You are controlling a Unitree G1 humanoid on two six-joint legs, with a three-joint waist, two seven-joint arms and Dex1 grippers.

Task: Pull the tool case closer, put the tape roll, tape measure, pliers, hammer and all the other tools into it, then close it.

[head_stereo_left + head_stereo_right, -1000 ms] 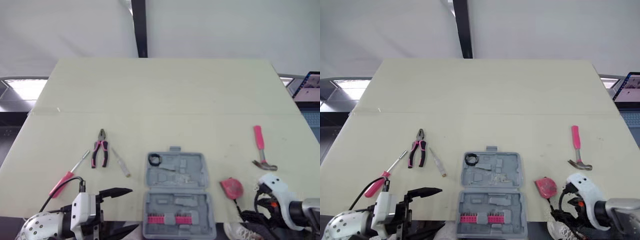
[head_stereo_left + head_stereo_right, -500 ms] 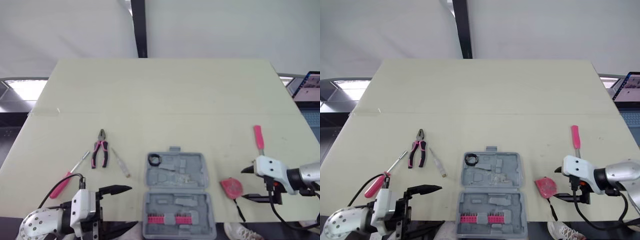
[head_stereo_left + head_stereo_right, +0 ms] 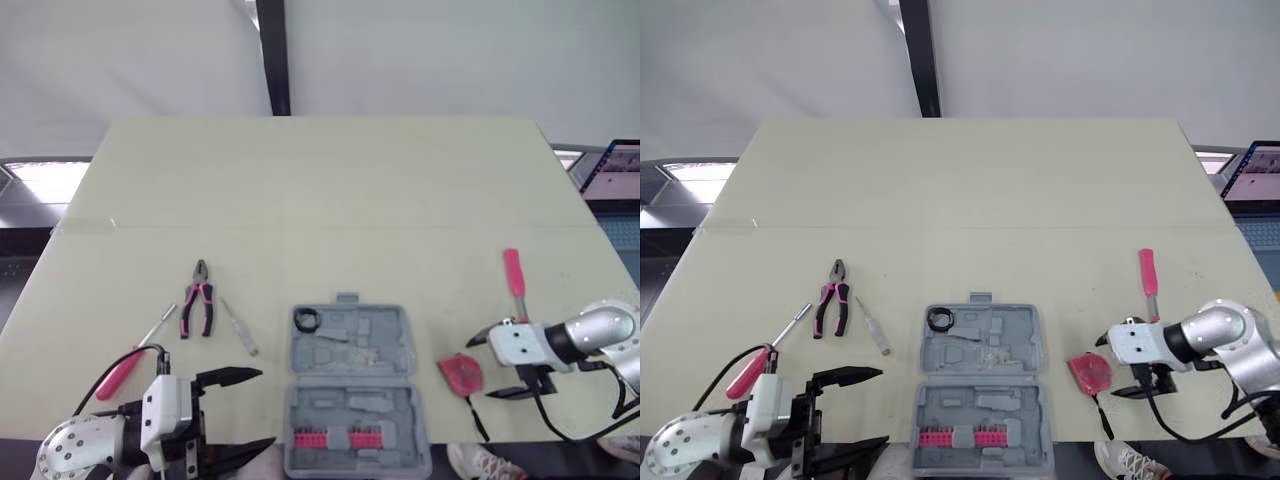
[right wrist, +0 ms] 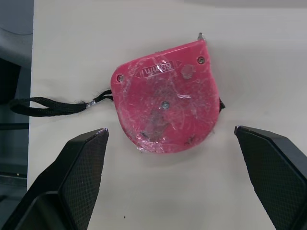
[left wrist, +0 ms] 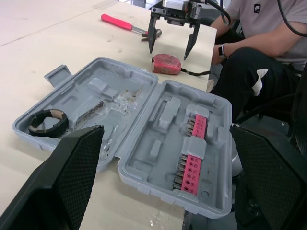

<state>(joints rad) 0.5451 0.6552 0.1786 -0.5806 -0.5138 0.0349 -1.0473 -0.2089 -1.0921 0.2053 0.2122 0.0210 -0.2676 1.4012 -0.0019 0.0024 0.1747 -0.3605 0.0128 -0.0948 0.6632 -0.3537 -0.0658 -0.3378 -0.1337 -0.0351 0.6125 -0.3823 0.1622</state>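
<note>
**benchrat:** quick headcount of what's out?

**pinkgrip:** One tool case (image 3: 350, 385), lid open, lower centre of the frame at the near edge of the bench (image 3: 330, 180). One tape roll (image 3: 309, 320) is already in the case's upper-left pocket. One tape measure (image 3: 460, 373) sits just right of the case. One hammer (image 3: 514, 280) is further right and a bit higher. One pliers (image 3: 197, 308) is left of the case. Two screwdrivers: the pink-handled screwdriver (image 3: 135, 355) at lower left, and the slim pale screwdriver (image 3: 240, 327) between pliers and case.

**benchrat:** and the arms?

**pinkgrip:** Left tool (image 3: 265, 408) is at lower left, spread wide, nothing in it. Right tool (image 3: 485, 365) is also wide open and empty, just right of the tape measure, fingers pointing toward it. Can't tell if it's touching.

**benchrat:** anything different from a second ago?

**pinkgrip:** Yep, the right tool was down in the lower right corner off the bench edge, and now it's over the bench just right of the tape measure. The left tool has barely budged. Everything on the bench lies where it was.
</note>
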